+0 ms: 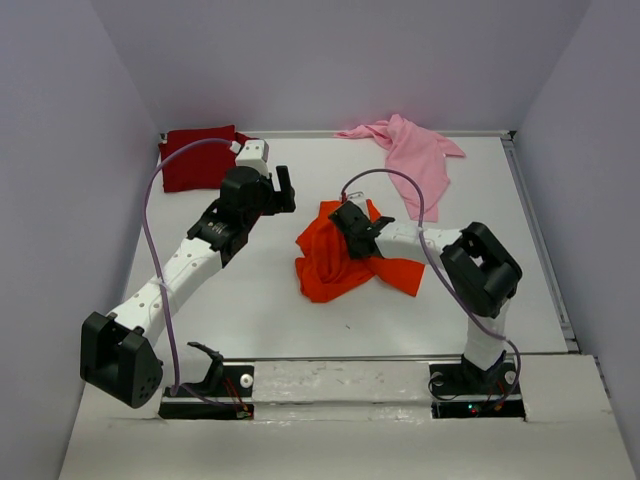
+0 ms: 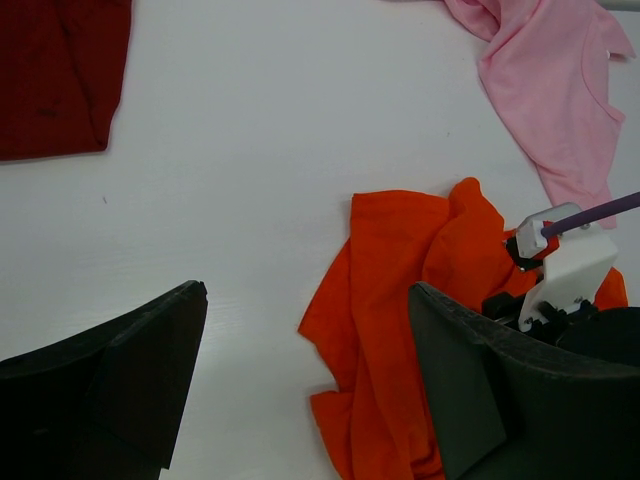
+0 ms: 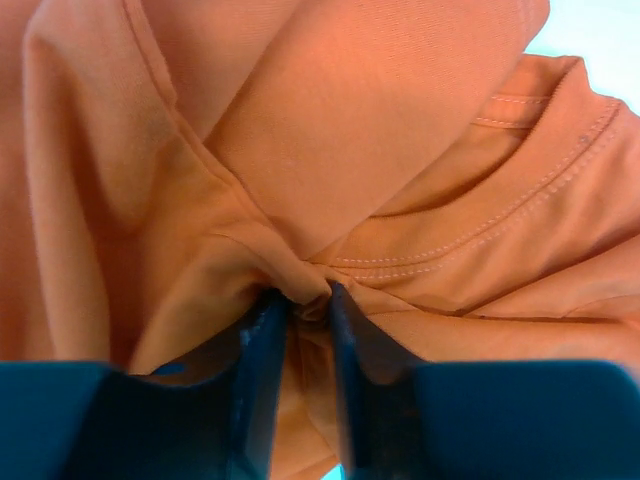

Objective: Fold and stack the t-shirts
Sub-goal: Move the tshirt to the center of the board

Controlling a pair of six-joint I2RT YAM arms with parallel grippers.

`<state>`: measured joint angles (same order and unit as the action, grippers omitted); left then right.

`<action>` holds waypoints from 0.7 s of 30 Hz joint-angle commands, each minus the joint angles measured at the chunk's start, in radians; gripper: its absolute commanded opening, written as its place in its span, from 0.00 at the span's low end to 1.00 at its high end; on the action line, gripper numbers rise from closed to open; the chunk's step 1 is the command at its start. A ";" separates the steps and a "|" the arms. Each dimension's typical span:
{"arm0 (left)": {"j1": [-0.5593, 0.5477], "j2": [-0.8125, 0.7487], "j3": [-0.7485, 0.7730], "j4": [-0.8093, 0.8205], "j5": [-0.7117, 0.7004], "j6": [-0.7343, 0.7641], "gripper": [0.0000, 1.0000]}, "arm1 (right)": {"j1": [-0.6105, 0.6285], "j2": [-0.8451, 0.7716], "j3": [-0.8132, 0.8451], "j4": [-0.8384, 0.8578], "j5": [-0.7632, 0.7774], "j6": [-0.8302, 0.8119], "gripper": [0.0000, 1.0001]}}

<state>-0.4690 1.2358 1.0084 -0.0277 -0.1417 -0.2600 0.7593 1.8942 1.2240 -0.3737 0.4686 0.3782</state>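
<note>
The fingers (image 3: 262,345) of the right gripper (image 3: 305,298) are close together and pinch a small fold of the orange tee (image 3: 350,120), by the neck seam. That tee lies in a crumpled heap in the middle of the table (image 1: 250,300). The right arm bends low and reaches left over it.

The left gripper (image 2: 308,295) is wide and holds nothing. It hangs just beside the heap.

I think the step is spreading the orange tee flat. Next, the right gripper should lift, and the left should stay still and open.

The red tee (image 1: 195,160) is far left and the pink tee (image 1: 415,155) far right.
</note>
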 commanded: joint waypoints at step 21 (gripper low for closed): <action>0.009 -0.022 0.010 0.031 0.002 0.004 0.91 | 0.005 -0.333 0.180 -0.163 -0.113 -0.111 0.00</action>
<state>-0.4686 1.2358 1.0084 -0.0273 -0.1390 -0.2604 0.7605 1.6550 1.3132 -0.4763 0.4133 0.2977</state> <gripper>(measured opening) 0.909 0.026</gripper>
